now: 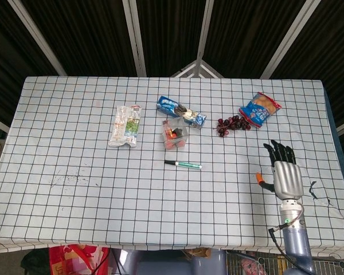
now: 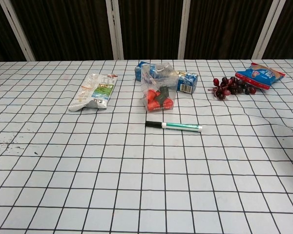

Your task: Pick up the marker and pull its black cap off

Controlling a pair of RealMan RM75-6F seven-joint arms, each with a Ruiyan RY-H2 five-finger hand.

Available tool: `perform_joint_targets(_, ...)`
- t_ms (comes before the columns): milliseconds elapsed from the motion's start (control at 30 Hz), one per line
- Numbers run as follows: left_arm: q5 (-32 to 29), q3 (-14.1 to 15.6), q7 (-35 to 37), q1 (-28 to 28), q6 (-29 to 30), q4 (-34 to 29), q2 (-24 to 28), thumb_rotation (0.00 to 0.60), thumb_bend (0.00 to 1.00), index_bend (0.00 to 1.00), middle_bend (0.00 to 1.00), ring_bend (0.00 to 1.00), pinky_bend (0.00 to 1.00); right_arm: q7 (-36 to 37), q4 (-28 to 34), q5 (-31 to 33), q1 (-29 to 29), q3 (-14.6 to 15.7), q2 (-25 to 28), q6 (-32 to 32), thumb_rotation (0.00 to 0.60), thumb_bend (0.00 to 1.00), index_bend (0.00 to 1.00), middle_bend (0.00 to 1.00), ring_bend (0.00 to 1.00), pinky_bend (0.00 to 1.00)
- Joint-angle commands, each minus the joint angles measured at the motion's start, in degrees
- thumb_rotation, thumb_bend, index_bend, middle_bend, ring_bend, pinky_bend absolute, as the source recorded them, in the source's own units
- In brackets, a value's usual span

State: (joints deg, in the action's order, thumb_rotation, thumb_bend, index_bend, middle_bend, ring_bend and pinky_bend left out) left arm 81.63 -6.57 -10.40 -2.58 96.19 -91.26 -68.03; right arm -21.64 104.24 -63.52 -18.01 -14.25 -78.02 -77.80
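Note:
A green and white marker lies flat near the middle of the checked tablecloth, its black cap pointing left. My right hand hovers over the table's right side in the head view, fingers stretched out and apart, empty, well to the right of the marker. The chest view does not show that hand. Only my left hand's thumb tip appears, at the head view's left edge.
Behind the marker stands a clear box of orange items. A blue packet, a pale snack bag, dark grapes and a blue chip bag lie across the far half. The table's right edge is near my right hand.

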Motion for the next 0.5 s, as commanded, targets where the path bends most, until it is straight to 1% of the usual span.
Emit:
perform_joint_targets(33,0.2,0.1,-0.4,0.2,-0.1,0.0,-0.3,0.6,0.5,0.05,0.0,0.0,0.01,-2.3,1.3,2.9,-2.8,-1.6,-2.4,2.4,0.6,0.33,0.21,0.08,0.05,0.0)
perform_joint_targets(133,-0.1,0.1,-0.6,0.3,-0.6,0.6,-0.6,0.6,0.5,0.05,0.0,0.0,0.01,-5.8,1.7,6.1,-6.0,-2.6,-5.3,4.6,0.6,0.33,0.23,0.07,0.05,0.0)
perform_joint_targets(267,-1.0,0.0,0.0,0.4,-1.3,2.0,-1.1,0.6,0.5,0.05,0.0,0.0,0.01,-13.2,0.3,11.3,-11.0,-3.7,-10.3,5.9,0.6,0.33,0.27,0.07,0.05,0.0)
perform_joint_targets(367,-1.7,0.0,1.1,0.3,-1.9,3.8,-1.5,0.6,0.5,0.05,0.0,0.0,0.01,-17.7,-2.5,16.6,-15.2,-5.4,-15.1,6.8,0.6,0.33,0.3,0.07,0.05,0.0)
perform_joint_targets(500,-2.8,-0.1,2.9,0.0,-2.6,6.4,-1.9,0.6,0.5,0.05,0.0,0.0,0.01,-20.6,-6.4,22.0,-19.1,-7.1,-19.5,7.8,0.6,0.33,0.32,0.07,0.05,0.0)
